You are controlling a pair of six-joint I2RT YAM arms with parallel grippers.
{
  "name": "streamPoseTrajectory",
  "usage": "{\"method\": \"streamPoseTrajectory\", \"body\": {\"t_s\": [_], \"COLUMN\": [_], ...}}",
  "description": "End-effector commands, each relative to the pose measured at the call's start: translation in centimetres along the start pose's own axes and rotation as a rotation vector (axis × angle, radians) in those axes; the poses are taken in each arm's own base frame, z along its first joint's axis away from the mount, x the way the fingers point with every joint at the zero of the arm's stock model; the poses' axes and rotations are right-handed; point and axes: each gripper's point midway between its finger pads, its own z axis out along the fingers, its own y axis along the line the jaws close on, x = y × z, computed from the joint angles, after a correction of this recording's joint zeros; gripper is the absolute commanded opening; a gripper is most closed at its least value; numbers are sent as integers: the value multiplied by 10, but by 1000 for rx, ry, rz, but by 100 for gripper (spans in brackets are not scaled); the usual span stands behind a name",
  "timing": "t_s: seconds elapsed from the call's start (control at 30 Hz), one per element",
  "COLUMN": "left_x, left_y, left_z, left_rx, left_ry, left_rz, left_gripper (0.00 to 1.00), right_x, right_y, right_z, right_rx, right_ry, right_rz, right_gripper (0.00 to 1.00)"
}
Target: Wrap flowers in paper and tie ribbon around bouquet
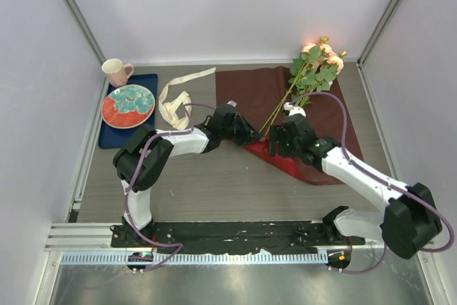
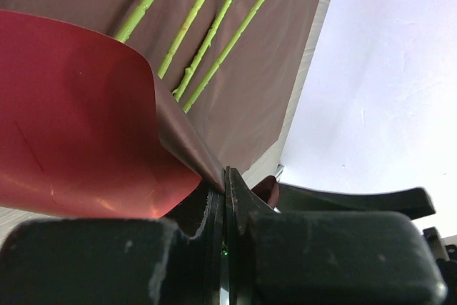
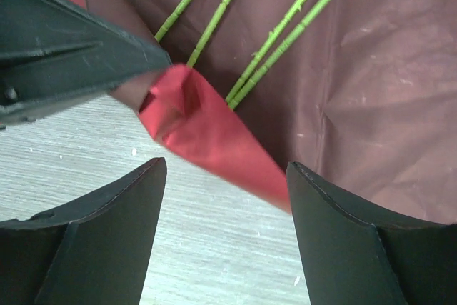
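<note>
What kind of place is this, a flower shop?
Probably a robot test booth, not a shop: plain white walls box in the table, and a left arm and right arm are bolted to a rail at its near edge.

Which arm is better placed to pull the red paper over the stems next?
Left. The left pincer is shut on the paper's lifted corner beside the flower stems; the right pincer hangs open over the fold, holding nothing.

Left arm (image 1: 178,141) and right arm (image 1: 357,176) with glossy white links, bulky black joint housings, thin purple cables (image 1: 345,128) looping alongside, matte black curved fingers (image 3: 107,241), black base rail (image 1: 235,237)
</note>
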Motion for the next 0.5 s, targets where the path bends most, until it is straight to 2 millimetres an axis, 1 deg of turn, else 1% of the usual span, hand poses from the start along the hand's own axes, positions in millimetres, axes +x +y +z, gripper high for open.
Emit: {"method": "streamPoseTrajectory", "body": {"t_s": [0.0, 0.03, 0.07, 0.13, 0.17, 0.2, 0.27, 0.3, 0.33, 0.37, 0.4, 0.47], "left_x": [-4, -5, -11, -14, -14, -15, -14, -12, -13, -14, -15, -15], "left_y": [-8, -7, -8, -8, -8, -8, -12, -10, -12, -12, -7, -11], "left_z": [-2, -3, -5, -7, -8, -9, -11, -12, -13, -14, -15, -14], "left_rx": [23, 23, 27, 34, 39, 42, 71, 75, 98, 104, 102, 127], "left_ry": [27, 28, 19, 16, 25, 29, 39, 39, 35, 30, 29, 37], "left_rz": [28, 26, 22, 21, 21, 21, 24, 20, 19, 16, 7, -6], "left_gripper": [6, 6, 6, 6, 6, 6, 6, 7, 8, 9, 9, 10], "right_x": [-25, -25, -22, -27, -26, -26, -29, -29, -36, -39, -38, -43], "right_y": [15, 17, 25, 28, 27, 33, 37, 40, 36, 37, 41, 45], "right_z": [12, 17, 17, 20, 24, 22, 26, 27, 29, 30, 31, 34], "right_rx": [-50, -61, -110, -132, -132, -177, -221, -251, -251, -268, -309, -338], "right_ry": [-17, -12, 5, -10, -4, 8, 2, 10, -2, -5, 6, -8], "right_rz": [-136, -166, -186, -213, -211, -211, -200, -192, -172, -160, -159, -181], "right_gripper": [74, 73, 72, 70, 70, 70, 70, 70, 70, 70, 70, 69]}}
